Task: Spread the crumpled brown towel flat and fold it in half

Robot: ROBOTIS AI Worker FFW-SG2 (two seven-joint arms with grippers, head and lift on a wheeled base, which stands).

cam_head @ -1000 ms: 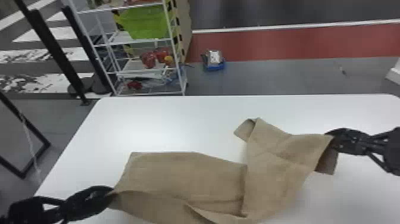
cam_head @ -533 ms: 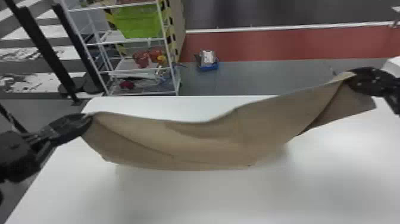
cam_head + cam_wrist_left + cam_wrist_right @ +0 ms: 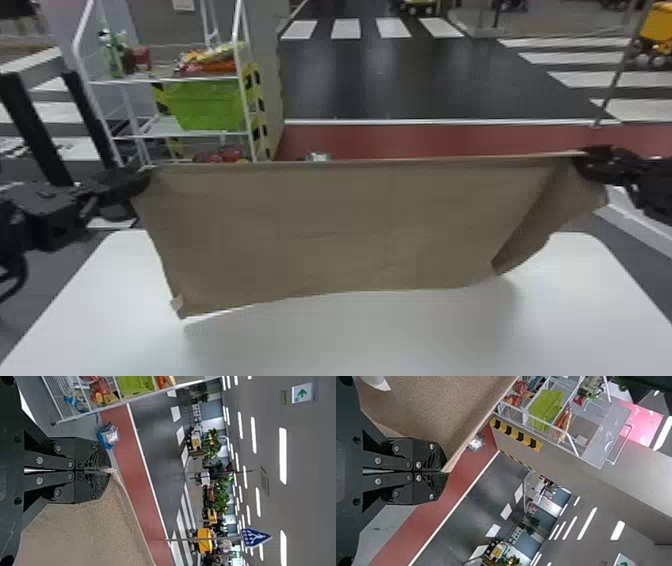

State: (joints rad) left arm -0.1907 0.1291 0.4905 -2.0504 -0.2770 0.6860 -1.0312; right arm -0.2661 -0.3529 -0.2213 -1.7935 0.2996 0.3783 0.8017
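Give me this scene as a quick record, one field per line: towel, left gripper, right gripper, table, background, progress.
towel: brown, hung between both grippers, top edge nearly straight, flap drooping at right end
left gripper: shut on towel's upper left
right gripper: shut on towel's upper right
table: white, beneath towel
background: shelf with green bin, beyond table, left
progress: not yet laid flat or folded in half

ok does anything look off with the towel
Yes, its right end. The towel hangs fairly smooth between the left gripper and the right gripper, but below the right one it doubles over along a slanting crease into a loose flap, so that corner isn't spread out like the rest.
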